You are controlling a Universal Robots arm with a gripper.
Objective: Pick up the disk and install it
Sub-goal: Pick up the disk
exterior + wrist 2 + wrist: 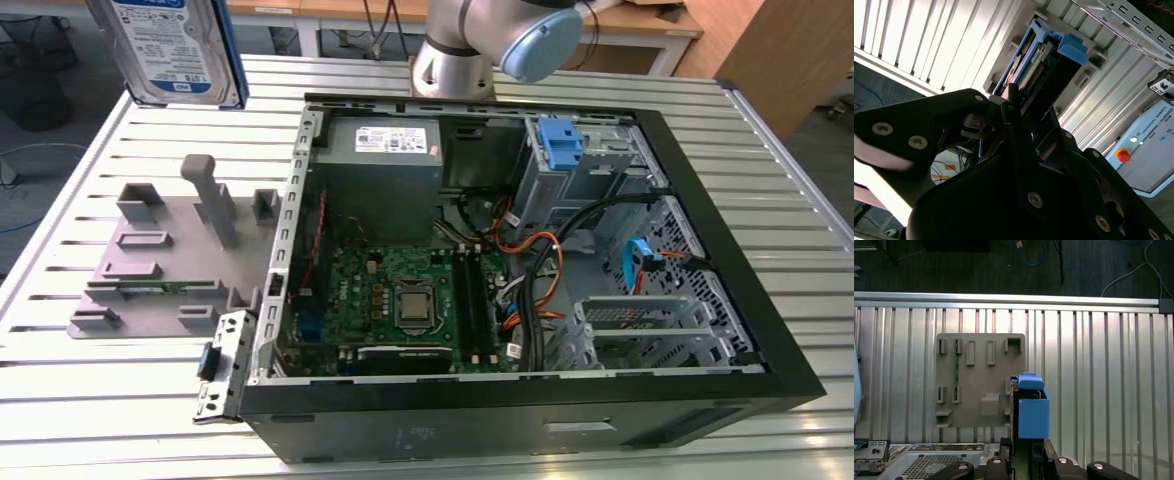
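Tool pinched on one end of the disk. I see the disk aloft over the ribbed metal counter, by the grey moulded stand. Long axis vertical, flat labelled face toward the exterior camera, blue plastic frame.

A robotics lab or workshop: a ribbed aluminium table carries an opened black desktop computer case, beside light wooden furniture and a grey robot control box with a red stop button.

grey plastic stand on slatted metal desk | open computer case just beside | motherboard, grey power supply inside
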